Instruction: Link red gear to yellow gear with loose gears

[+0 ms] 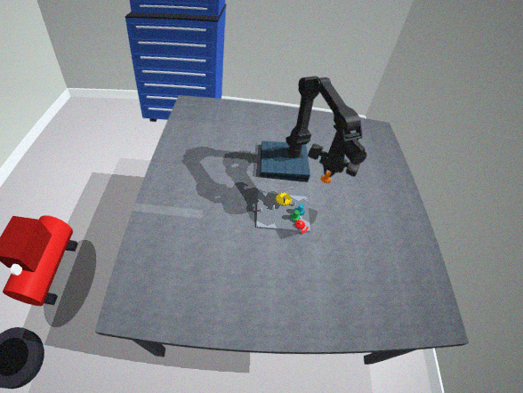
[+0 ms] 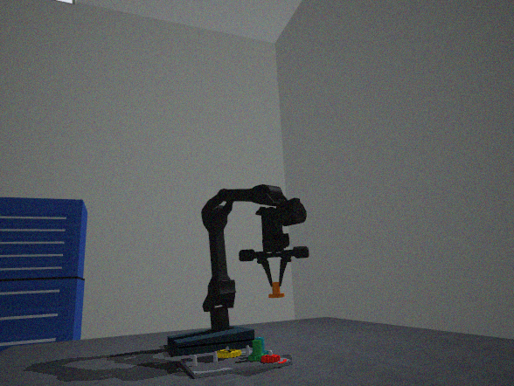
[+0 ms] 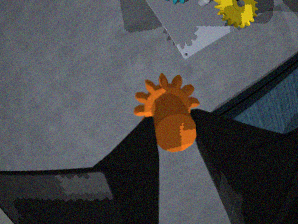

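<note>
From left to right in the top view, a red tank [image 1: 39, 260] is lying on the floor and a blue cabinet [image 1: 178, 58] [image 2: 41, 271] is standing behind the desk [image 1: 276, 284] [image 2: 393, 354]. On the grey board [image 1: 269, 220] [image 2: 212, 373], the yellow gear [image 1: 283, 199] [image 2: 229, 354] [image 3: 237, 13] is sitting on a peg. Farther right, the green gear [image 1: 295, 216] [image 2: 257, 350] is standing between the teal gear [image 1: 301, 209] [image 2: 260, 338] and the red gear [image 1: 300, 224] [image 2: 270, 358]. Rightmost, the hand [image 1: 328, 172] [image 2: 275, 285] [image 3: 172, 121] is gripping the orange gear [image 1: 325, 177] [image 2: 275, 294] [image 3: 172, 107] by its stem, teeth downward, above the desk and apart from the board.
</note>
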`<state>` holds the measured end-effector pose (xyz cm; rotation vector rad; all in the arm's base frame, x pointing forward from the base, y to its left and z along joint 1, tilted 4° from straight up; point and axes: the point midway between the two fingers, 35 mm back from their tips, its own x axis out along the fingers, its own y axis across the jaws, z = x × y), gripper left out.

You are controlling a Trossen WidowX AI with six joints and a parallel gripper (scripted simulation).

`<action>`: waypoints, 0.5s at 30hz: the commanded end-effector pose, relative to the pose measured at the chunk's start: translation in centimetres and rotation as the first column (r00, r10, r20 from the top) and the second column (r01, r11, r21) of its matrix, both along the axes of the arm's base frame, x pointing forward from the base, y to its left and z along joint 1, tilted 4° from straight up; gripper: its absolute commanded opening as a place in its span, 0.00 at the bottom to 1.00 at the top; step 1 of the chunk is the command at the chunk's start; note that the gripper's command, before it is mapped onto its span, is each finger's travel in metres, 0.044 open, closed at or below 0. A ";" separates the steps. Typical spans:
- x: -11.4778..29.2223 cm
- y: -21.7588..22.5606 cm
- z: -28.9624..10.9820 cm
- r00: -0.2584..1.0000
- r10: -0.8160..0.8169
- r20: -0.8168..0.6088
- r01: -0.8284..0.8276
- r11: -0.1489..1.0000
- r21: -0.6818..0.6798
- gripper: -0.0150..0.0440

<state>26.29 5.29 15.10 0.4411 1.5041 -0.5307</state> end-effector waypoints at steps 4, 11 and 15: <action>0.5 -1.4 -1.2 1.000 0.002 -0.012 -0.002 1.000 0.001 0.25; 1.0 -2.8 -2.1 1.000 0.003 -0.011 -0.003 1.000 0.001 0.25; 1.1 -3.5 -2.5 1.000 0.008 -0.014 -0.007 1.000 0.001 0.25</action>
